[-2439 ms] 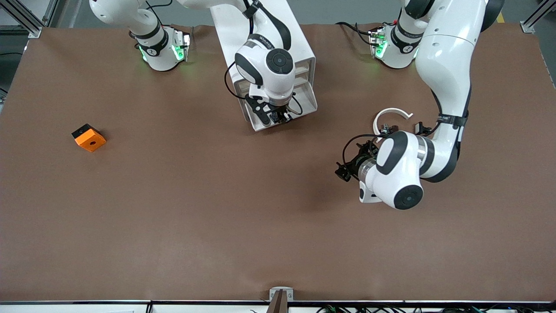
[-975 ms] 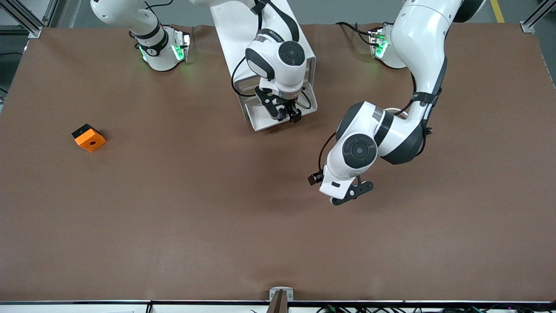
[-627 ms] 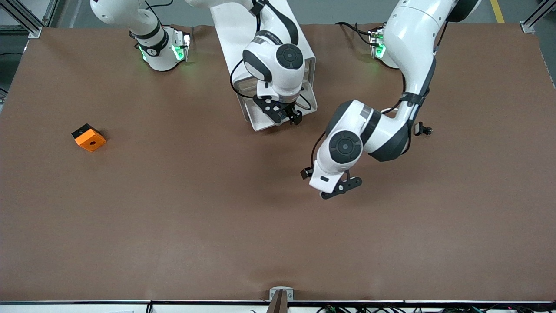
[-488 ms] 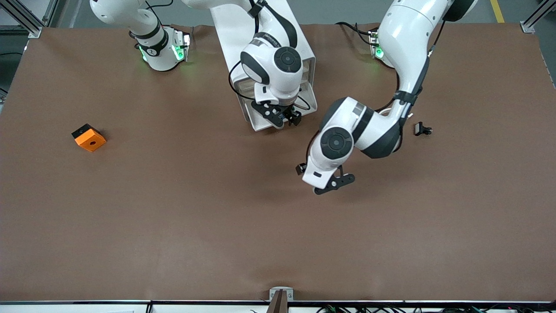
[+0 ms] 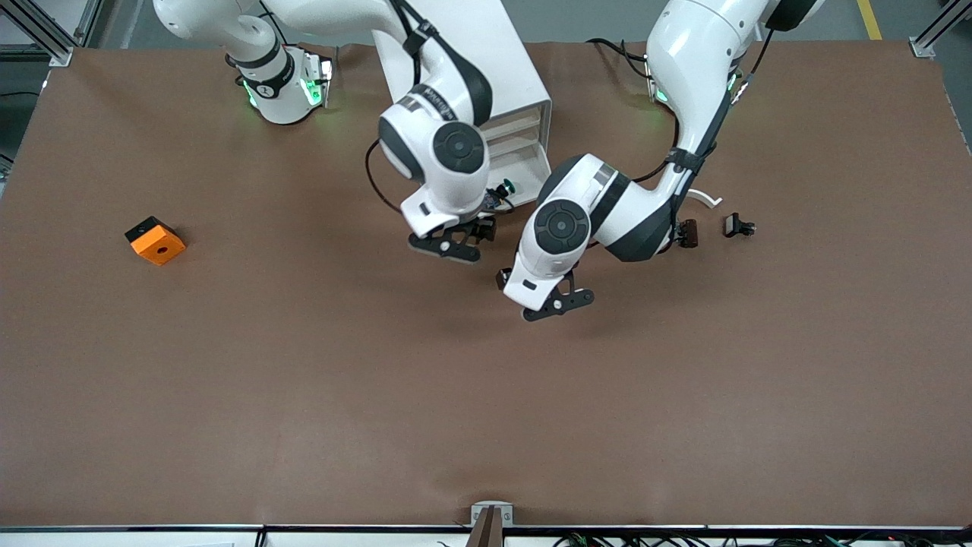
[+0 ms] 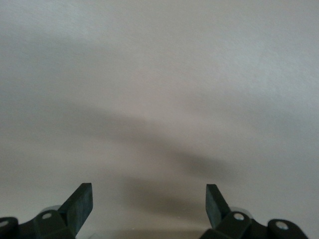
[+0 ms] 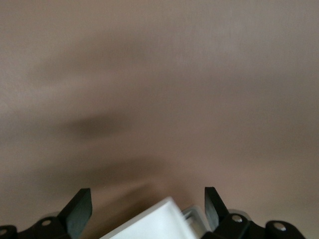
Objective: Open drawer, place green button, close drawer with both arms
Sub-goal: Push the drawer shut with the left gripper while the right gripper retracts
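The left gripper (image 5: 558, 301) hangs over bare brown table (image 5: 486, 395) just in front of the cabinet, its fingers (image 6: 79, 204) spread wide with nothing between them; in the left wrist view only plain surface fills the gap. The right gripper (image 5: 449, 245) is over the table just in front of the drawer's front edge, also spread wide and empty, its fingers (image 7: 79, 209) framing a white corner of the drawer (image 7: 149, 224).

The drawer (image 5: 524, 178) stands pulled out from the white cabinet (image 5: 486, 68), its cream-fronted neighbours showing above it in the cabinet's open face. The button (image 5: 507, 185) lies in the pulled-out tray, its green cap visible just at the edge of the right arm's wrist; from the right gripper it sits at about 1 o'clock in the front view, and from the left gripper at about 11 o'clock.

Near the left arm's forearm, at 2 o'clock from the left gripper, lie a small dark brown part (image 5: 689, 232) with a white curved arc (image 5: 708, 199) and, just beside it toward the left arm's end, a small black piece (image 5: 736, 226). Toward the right arm's end, well apart at 9 o'clock from the right gripper, sits the orange cube (image 5: 156, 241).

The wide stretch of table nearer the front camera lies open from edge to edge, down to the metal bracket (image 5: 490, 516) at the rim.
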`<state>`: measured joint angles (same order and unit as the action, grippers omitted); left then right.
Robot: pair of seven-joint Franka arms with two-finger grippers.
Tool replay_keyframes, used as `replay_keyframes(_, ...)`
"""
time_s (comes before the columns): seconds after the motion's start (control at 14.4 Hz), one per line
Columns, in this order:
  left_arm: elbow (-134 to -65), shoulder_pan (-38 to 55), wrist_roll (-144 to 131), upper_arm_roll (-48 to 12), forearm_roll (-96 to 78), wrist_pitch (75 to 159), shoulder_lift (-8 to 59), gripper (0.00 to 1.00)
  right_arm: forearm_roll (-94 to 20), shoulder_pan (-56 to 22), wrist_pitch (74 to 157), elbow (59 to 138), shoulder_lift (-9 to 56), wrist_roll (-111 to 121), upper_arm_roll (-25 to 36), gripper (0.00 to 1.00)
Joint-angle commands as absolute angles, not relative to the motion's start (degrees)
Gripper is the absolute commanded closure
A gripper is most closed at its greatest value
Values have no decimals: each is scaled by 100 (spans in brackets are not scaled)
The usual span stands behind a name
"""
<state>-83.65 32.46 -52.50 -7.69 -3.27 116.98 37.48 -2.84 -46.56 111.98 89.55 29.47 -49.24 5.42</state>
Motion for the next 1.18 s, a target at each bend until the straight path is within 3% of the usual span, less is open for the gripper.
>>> replay_keyframes(0.0,-9095,3234,-5054,-949,-54,12286,3428,0,-202,-4106,11092,8965,2672,-3940,448,0)
replay_keyframes(0.56,-10151,3278,-5019,-1572,185,12665,3182,0,-202,-2410,10961,8947,2225,-2621,448,0)
replay_keyframes(1.11,-10415,3270,-5291,-2003,62,12639,3252,0,-202,-538,9098,8112,1916,-204,457,0)
